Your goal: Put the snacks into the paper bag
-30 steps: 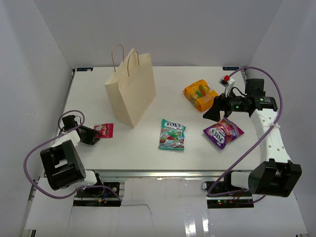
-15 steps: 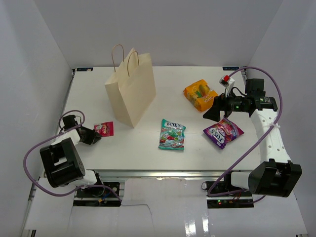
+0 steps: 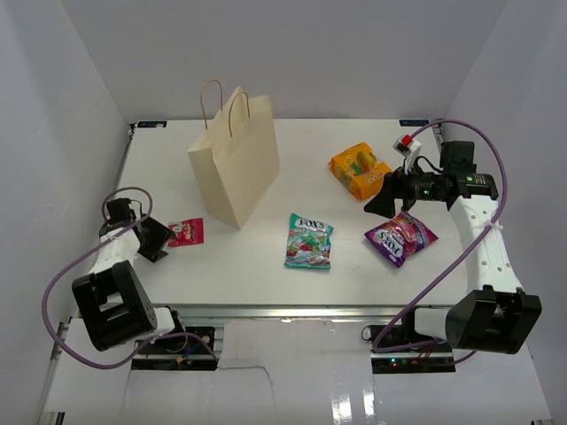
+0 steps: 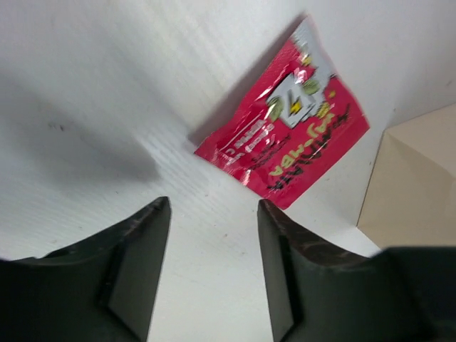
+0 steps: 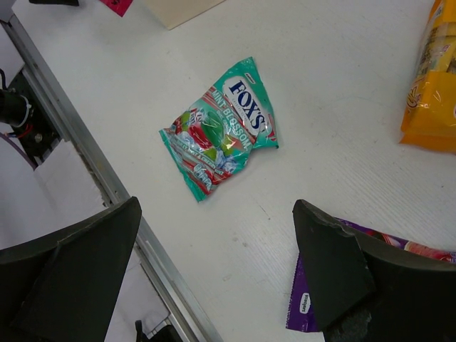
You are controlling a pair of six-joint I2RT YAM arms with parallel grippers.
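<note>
While both arms reach out over the white table [image 3: 266,274], the left gripper [image 3: 156,239] sits near the table's left edge, close to the side wall. Its jaws are parted and hold nothing. The tiny red sachet [image 3: 186,232] lies flat just ahead of its fingertips, not touching them; the left wrist view shows bare tabletop between the two fingers [image 4: 142,263].

Just beyond the sachet stands the tan paper bag [image 3: 235,164], upright with both loop handles raised. From this angle I cannot see into its mouth.

A broad strip of white tabletop separates the sachet from the teal Fox's candy bag [image 3: 309,241], which lies flat near the middle of the table.

On the right, the right gripper [image 3: 383,202] hangs above the table with its jaws spread wide, grasping nothing. It sits between the orange blocky pack [image 3: 360,170] on its far side and the purple candy bag [image 3: 400,237] on its near side. All four packets lie outside the bag.
</note>
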